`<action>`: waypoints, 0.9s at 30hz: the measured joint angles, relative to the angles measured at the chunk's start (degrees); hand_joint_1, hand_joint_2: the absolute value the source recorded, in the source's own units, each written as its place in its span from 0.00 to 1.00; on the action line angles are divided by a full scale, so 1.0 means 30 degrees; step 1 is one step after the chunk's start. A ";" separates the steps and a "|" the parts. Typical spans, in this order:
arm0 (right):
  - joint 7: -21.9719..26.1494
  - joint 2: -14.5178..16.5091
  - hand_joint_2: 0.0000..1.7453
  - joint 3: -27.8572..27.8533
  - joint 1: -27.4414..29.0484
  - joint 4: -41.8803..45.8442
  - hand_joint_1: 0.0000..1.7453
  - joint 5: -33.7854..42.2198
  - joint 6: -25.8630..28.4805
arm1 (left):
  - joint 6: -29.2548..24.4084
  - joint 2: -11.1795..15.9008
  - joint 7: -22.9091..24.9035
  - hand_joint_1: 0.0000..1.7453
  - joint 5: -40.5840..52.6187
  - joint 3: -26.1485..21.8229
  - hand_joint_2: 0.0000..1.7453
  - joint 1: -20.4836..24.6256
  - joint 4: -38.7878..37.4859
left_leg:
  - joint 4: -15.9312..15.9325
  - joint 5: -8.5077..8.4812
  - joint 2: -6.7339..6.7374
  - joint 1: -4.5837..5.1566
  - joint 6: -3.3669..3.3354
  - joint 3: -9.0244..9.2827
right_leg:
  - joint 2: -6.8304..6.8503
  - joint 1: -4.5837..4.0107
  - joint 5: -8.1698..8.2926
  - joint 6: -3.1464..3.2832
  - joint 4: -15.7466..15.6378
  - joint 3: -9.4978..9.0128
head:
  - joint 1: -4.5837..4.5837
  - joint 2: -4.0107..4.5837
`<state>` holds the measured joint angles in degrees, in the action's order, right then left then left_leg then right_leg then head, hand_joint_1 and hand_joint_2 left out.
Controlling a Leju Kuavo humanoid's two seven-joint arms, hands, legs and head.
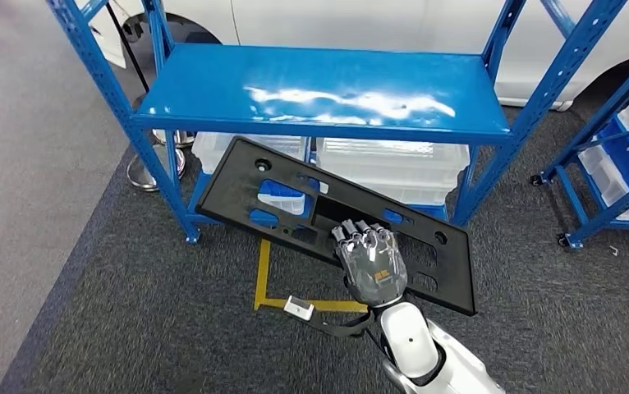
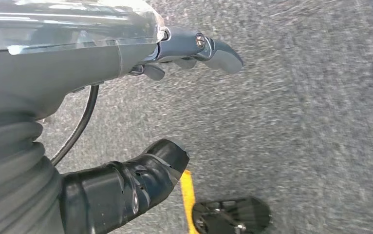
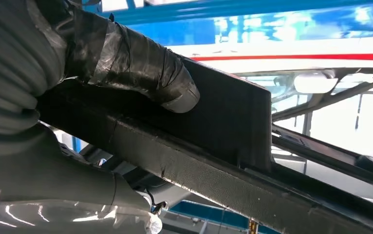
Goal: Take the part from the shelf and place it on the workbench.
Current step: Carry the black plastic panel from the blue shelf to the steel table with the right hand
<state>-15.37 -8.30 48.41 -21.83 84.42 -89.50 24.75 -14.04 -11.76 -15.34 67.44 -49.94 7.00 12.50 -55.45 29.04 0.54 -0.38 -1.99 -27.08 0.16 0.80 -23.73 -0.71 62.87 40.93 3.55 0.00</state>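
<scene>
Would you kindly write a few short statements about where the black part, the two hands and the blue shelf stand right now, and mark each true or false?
1. The right hand holds the black part. True.
2. The black part lies flat on the blue shelf. False: it is tilted in the air in front of the shelf.
3. The left hand grips the part too. False: it holds nothing, above grey carpet.
4. White bins sit under the top board. True.

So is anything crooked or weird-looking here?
Yes. The black part hangs tilted in the air in front of the blue shelf, gripped near its middle by the right robot hand. Its two ends stick out unsupported. The right robot hand's thumb is wrapped in tape. Nothing looks spilled or broken.
</scene>
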 joint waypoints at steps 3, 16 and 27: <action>0.0292 0.0153 1.00 -0.0299 0.0420 -0.0002 1.00 0.0288 0.0195 | -0.0004 -0.0005 -0.0029 0.00 -0.0004 -0.0007 1.00 -0.0049 0.0000 | -0.0104 -0.0467 0.0030 0.0063 -0.0150 -0.0611 | -0.0020 0.0022 -0.2217 -0.0106 0.3480 0.1040 | -0.0004 0.0000; 0.0812 0.0967 1.00 -0.1296 0.1145 0.0207 1.00 0.0517 0.1538 | -0.0011 -0.0035 -0.0038 0.00 0.0018 -0.0015 1.00 -0.0108 0.0000 | -0.3029 0.0727 -0.0057 0.0079 0.0741 -0.2629 | 0.0037 0.0043 -0.0812 0.0788 -0.1241 -0.2272 | -0.0051 0.0000; 0.1226 0.1484 1.00 -0.2505 0.2070 0.0277 1.00 0.1130 0.2384 | -0.0013 -0.0033 -0.0035 0.00 0.0018 -0.0017 1.00 -0.0250 -0.0007 | -0.0999 -0.0310 -0.1030 -0.0314 0.0886 -0.1366 | -0.0891 0.0186 -0.0361 -0.0011 -0.1023 -0.1648 | -0.0042 0.0000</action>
<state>-11.69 -3.85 40.89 -15.62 85.25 -86.12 31.90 -14.08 -11.86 -15.44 67.49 -49.99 6.25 12.48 -58.44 28.11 -2.56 -1.32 0.66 -31.18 -2.51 1.35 -24.81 -0.75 59.81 35.99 3.43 0.00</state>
